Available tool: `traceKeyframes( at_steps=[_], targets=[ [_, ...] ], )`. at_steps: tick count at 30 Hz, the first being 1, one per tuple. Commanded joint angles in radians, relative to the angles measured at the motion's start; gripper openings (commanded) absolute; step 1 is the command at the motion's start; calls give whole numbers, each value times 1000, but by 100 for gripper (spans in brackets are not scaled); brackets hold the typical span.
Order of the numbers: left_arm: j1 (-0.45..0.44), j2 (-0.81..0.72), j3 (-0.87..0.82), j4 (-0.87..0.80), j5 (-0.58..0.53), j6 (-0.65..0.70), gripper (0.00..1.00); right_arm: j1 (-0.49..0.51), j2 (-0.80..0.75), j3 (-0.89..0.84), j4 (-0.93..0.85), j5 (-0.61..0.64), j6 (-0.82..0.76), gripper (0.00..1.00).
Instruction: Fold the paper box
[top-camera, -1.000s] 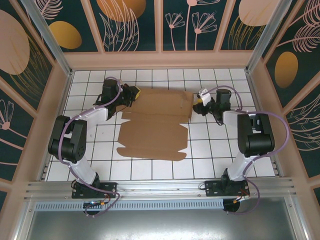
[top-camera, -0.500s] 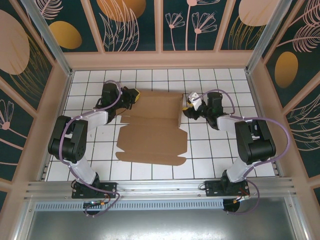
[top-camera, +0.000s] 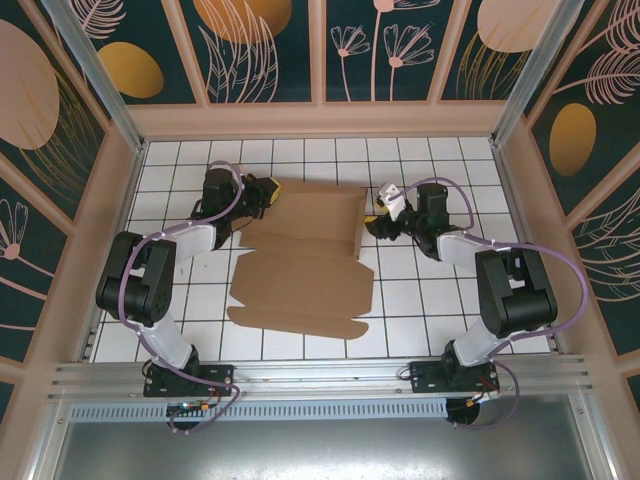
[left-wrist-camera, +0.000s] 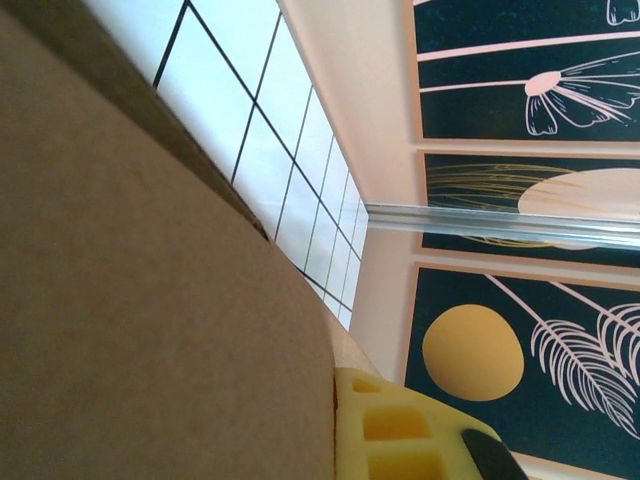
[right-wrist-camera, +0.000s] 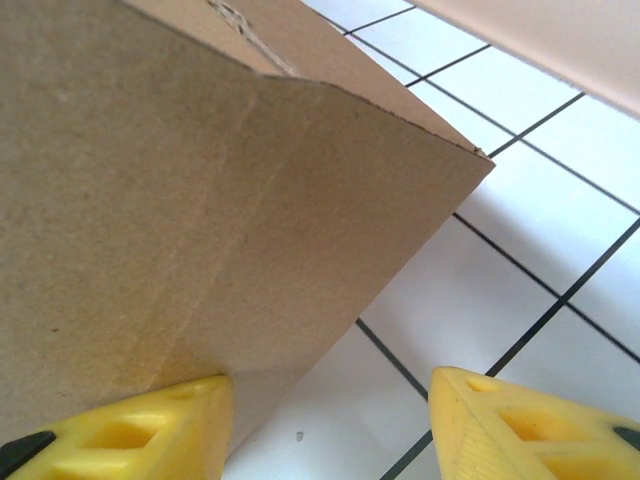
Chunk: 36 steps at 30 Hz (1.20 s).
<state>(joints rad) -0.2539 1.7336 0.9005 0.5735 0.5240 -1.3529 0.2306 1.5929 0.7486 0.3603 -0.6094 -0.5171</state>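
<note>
We see a plain brown, die-cut corrugated cardboard paper box (top-camera: 305, 265) lying mostly flat in the middle of the white tiled worktop (top-camera: 420, 300), between the two arms. The left arm (top-camera: 190, 235) reaches the box's far left corner. There the left jaws are together, clamped on the cardboard edge, with the sheet pressed against one yellow finger (left-wrist-camera: 400, 435). At the far right a flap stands raised, and the right arm (top-camera: 450, 238) meets it. The right jaws stand apart: the flap's face touches one yellow finger (right-wrist-camera: 150, 415), while the other finger (right-wrist-camera: 520, 420) sits clear of it over the tiles.
</note>
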Motion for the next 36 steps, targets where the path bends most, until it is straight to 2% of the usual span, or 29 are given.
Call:
traceKeyframes(
  at_steps=[1,20,29,31,33,36],
  targets=[
    [-10,-14,-17,33,-4,46,0,19,-46,24,1,-136,31,56],
    [-10,20,4,45,-22,49,0,-19,-94,8,16,-220,144,56],
    [-11,27,27,45,-24,48,0,-48,-87,7,23,-249,180,35],
    [-10,27,30,45,-24,49,0,-47,-79,11,23,-257,182,37],
    [-10,29,34,46,-18,48,0,-42,-62,22,10,-242,177,44],
    [-10,27,29,47,-13,51,0,-36,-34,39,-1,-225,174,50]
  ],
)
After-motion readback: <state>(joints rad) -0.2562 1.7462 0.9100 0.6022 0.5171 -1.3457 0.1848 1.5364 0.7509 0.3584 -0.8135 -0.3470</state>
